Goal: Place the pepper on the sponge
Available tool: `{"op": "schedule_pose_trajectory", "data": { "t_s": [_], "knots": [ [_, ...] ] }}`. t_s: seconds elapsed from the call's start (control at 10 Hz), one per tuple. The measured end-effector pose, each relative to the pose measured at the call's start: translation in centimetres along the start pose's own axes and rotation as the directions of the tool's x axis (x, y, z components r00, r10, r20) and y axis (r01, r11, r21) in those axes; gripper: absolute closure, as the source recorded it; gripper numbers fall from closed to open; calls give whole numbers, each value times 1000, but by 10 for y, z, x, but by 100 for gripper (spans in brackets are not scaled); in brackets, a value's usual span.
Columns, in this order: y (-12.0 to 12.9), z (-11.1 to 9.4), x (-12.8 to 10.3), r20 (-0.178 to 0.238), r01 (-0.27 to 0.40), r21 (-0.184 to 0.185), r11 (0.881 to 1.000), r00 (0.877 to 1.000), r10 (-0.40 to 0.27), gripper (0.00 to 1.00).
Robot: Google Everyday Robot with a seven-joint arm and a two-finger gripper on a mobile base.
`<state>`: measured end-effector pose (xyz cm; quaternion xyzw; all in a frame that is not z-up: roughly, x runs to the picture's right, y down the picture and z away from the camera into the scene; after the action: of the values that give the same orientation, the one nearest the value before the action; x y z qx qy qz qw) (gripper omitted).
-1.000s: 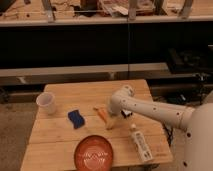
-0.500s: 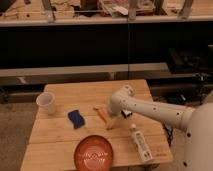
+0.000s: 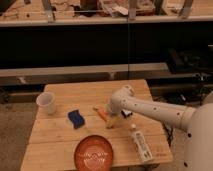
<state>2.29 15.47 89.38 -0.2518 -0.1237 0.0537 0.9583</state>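
Note:
A slender orange pepper (image 3: 102,114) lies on the wooden table (image 3: 95,95), just right of the blue sponge (image 3: 76,118), with a small gap between them. My gripper (image 3: 111,123) hangs low over the table at the end of the white arm, directly right of and slightly below the pepper, near its lower end. I cannot tell whether it touches the pepper.
A white cup (image 3: 46,102) stands at the table's left edge. An orange-red plate (image 3: 93,153) sits at the front edge. A white bottle (image 3: 140,143) lies at the front right. My white arm crosses the table's right side.

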Motion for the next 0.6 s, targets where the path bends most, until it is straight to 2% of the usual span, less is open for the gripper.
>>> {"op": "schedule_pose_trajectory", "data": {
  "t_s": [0.2,0.3,0.6],
  "knots": [
    [0,-3,3,-7,1,0,1000,1000,-1,95],
    [1,-2,3,-5,1,1,1000,1000,-1,99],
    [0,-1,-1,9,-19,18,1000,1000,19,100]
  ]
}}
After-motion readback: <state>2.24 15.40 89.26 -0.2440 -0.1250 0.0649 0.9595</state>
